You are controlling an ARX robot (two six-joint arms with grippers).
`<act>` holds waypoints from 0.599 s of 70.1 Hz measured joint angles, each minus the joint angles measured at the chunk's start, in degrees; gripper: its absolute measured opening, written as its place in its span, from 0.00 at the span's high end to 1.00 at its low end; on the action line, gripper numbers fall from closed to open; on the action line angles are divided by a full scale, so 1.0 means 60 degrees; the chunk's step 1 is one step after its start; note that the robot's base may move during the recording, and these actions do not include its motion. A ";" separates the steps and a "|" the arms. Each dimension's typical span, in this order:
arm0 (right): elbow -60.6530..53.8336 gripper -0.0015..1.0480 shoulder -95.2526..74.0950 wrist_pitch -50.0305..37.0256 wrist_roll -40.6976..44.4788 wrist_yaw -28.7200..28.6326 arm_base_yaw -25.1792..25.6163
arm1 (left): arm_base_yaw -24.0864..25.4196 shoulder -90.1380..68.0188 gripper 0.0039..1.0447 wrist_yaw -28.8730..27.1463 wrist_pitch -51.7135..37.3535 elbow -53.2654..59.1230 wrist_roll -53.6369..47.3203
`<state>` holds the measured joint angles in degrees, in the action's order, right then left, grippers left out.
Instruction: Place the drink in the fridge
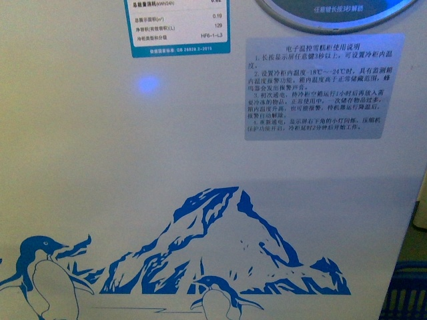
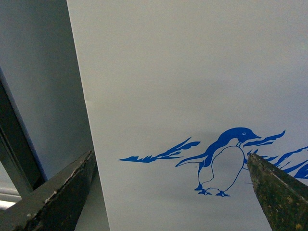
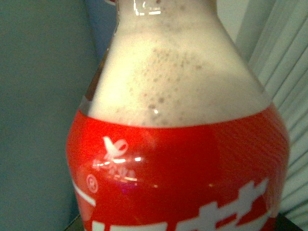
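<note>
The fridge (image 1: pixel 200 153) fills the front view at close range: a white front wall with a blue mountain-and-penguin picture, printed labels and the lower edge of an oval grey display (image 1: pixel 333 13). In the left wrist view the same white wall (image 2: pixel 192 72) with a blue penguin lies just beyond my left gripper (image 2: pixel 173 192), whose dark fingers (image 2: pixel 57 192) stand wide apart with nothing between them. The drink (image 3: pixel 178 144) fills the right wrist view: a clear bottle with a red label and foamy pale liquid above it. My right gripper is shut on the drink; its fingers are hidden.
A blue plastic mesh basket (image 1: pixel 403 290) shows at the front view's lower right, beside the fridge. A grey cabinet side (image 2: pixel 38 86) stands next to the fridge's left corner in the left wrist view. Pale vertical slats (image 3: pixel 288 72) lie behind the bottle.
</note>
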<state>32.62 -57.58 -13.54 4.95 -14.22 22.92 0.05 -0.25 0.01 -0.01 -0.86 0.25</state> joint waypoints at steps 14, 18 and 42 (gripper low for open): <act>0.0535 0.63 0.1854 0.1038 -0.0656 0.0459 -0.0889 | 0.0000 0.0000 0.08 0.0000 0.0000 0.0000 0.0000; 0.0627 0.63 0.2302 0.1326 -0.0714 0.0790 -0.1231 | 0.0000 0.0000 0.08 0.0000 0.0000 0.0000 0.0000; 0.0484 0.63 0.4743 0.2361 -0.0022 0.4102 -0.3974 | 0.0000 0.0000 0.08 0.0000 0.0000 0.0000 0.0000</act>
<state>35.53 -29.12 0.62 4.82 10.39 -0.93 0.05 -0.25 0.01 -0.01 -0.86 0.25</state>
